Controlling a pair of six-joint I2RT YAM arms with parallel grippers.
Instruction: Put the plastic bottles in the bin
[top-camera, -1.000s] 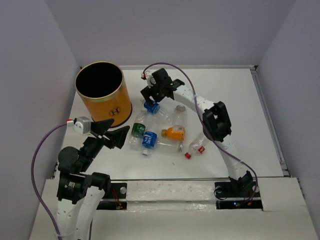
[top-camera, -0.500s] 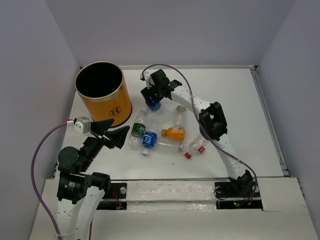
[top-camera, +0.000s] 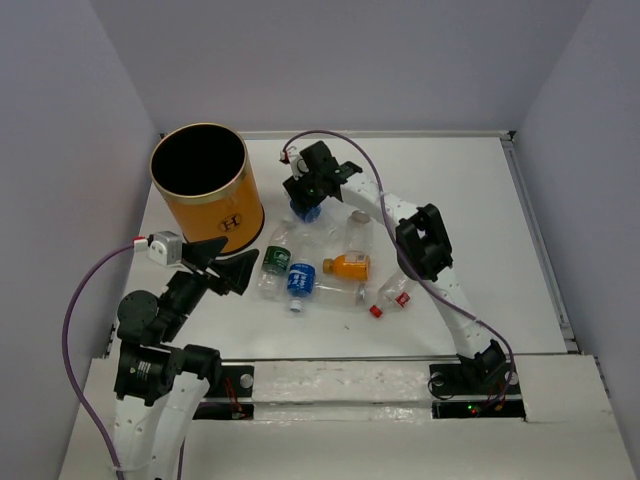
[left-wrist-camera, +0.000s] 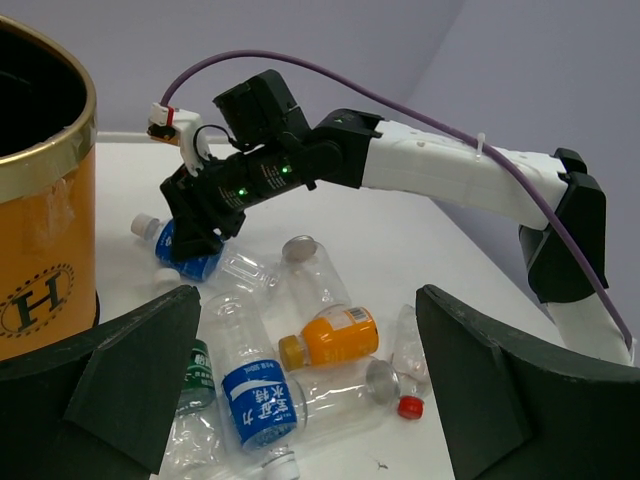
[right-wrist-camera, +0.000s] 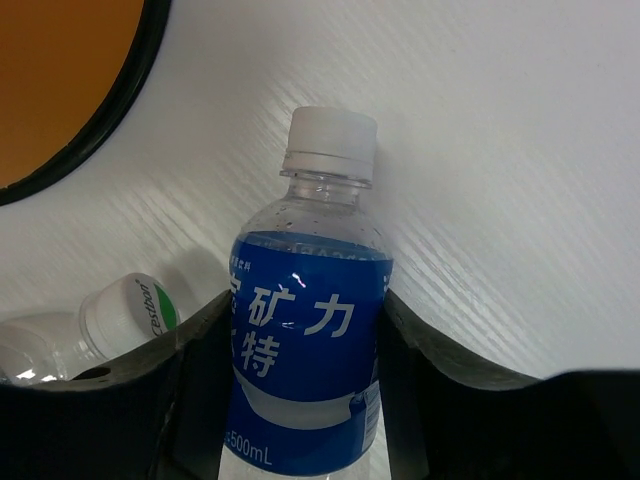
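The bin (top-camera: 218, 212) is an orange bucket with a black inside, standing at the far left. My right gripper (top-camera: 305, 203) is just right of it, shut on a blue-labelled plastic bottle (right-wrist-camera: 305, 340) whose white cap points away; both fingers (right-wrist-camera: 200, 370) press its label. More plastic bottles lie in a heap on the table: a green-labelled one (top-camera: 276, 258), a blue-labelled one (top-camera: 299, 280), an orange-filled one (top-camera: 350, 266), a clear one (top-camera: 357, 228) and a red-capped one (top-camera: 392, 296). My left gripper (top-camera: 225, 268) hangs open, left of the heap, holding nothing.
The bin's wall (left-wrist-camera: 40, 260) fills the left of the left wrist view, close to the left arm. White table surface (top-camera: 470, 220) stretches to the right, up to the raised edge. The right arm's purple cable (top-camera: 350, 140) loops above the heap.
The right gripper's fingers have closed on the blue-labelled bottle and moved down slightly. The left arm and the heap have hardly moved.
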